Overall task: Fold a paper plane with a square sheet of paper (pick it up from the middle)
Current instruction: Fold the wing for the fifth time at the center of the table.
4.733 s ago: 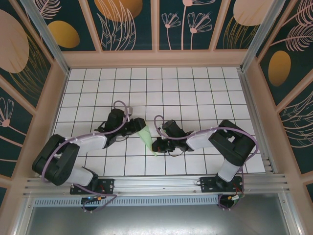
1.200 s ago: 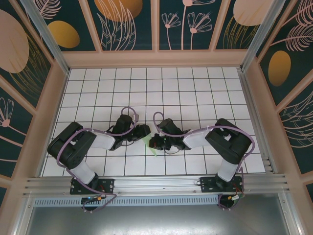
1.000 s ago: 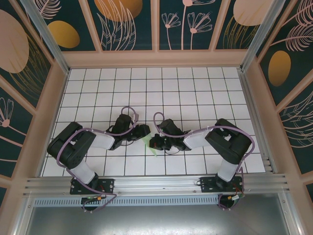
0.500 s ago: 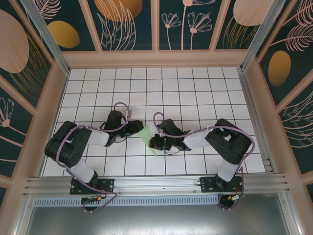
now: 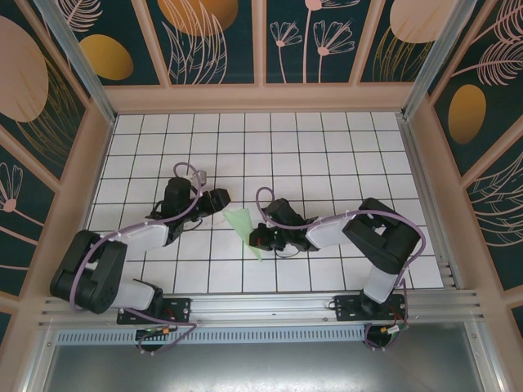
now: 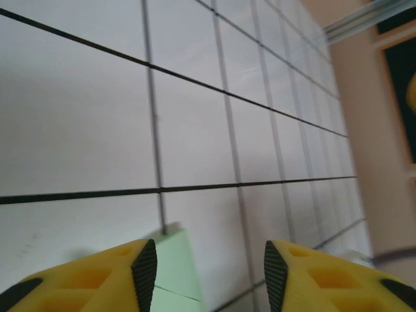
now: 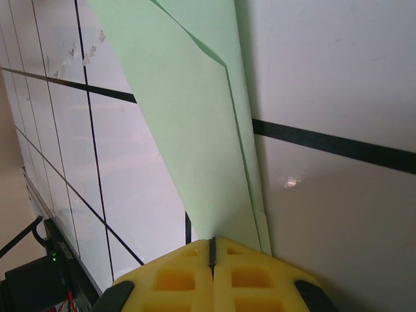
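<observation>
The paper plane (image 5: pixel 243 226) is a slim pale mint-green folded dart lying on the white grid table (image 5: pixel 327 147) between the two arms. My right gripper (image 5: pixel 258 239) is at its near, narrow end. In the right wrist view the yellow fingers of the right gripper (image 7: pixel 212 244) are shut, and the folded layers of the paper plane (image 7: pixel 195 130) fan out from between them. My left gripper (image 5: pixel 219 198) stands just left of the plane's wide end, apart from it. In the left wrist view the left gripper (image 6: pixel 205 273) is open, with a corner of the paper plane (image 6: pixel 172 266) low beside its left pad.
Peach side walls (image 5: pixel 69 212) and a back wall (image 5: pixel 261 98) enclose the table. An aluminium rail (image 5: pixel 261 306) runs along the near edge by the arm bases. White tiles lie beyond both grippers toward the back.
My left gripper has pulled back up and to the left, off the plane, and its jaws have widened. The plane's wide end now shows uncovered. The right gripper has not moved.
</observation>
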Available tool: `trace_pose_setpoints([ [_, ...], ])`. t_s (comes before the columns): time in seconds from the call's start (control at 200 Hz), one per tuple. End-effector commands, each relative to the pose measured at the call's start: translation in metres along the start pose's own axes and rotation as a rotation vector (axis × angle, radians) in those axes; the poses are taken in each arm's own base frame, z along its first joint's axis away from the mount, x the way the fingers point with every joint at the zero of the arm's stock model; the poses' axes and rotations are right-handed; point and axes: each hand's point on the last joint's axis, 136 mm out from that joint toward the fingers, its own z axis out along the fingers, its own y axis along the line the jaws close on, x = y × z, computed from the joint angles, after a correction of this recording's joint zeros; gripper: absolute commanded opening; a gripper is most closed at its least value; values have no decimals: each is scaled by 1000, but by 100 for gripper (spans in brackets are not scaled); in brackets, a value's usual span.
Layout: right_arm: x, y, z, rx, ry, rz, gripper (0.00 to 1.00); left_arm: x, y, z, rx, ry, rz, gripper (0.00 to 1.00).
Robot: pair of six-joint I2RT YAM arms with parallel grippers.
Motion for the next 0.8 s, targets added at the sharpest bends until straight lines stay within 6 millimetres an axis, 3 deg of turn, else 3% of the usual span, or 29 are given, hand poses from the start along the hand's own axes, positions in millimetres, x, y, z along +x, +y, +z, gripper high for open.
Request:
trace_pose_setpoints([
  [0.0, 33, -59, 9, 209, 94, 79, 0, 22, -19, -2, 105, 77, -19, 48],
  [0.215, 35, -61, 11, 218, 99, 81, 0, 57, -21, 20, 128, 184, -20, 47],
  [0.4, 36, -62, 9, 223, 97, 85, 0, 67, 9, 36, 40, 201, -35, 44],
  [0.575, 38, -65, 5, 235, 97, 85, 0, 66, 41, 37, -106, 175, -13, 41],
  [0.796, 42, -70, 1, 248, 99, 83, 0, 42, 80, 23, -230, 109, -52, 40],
])
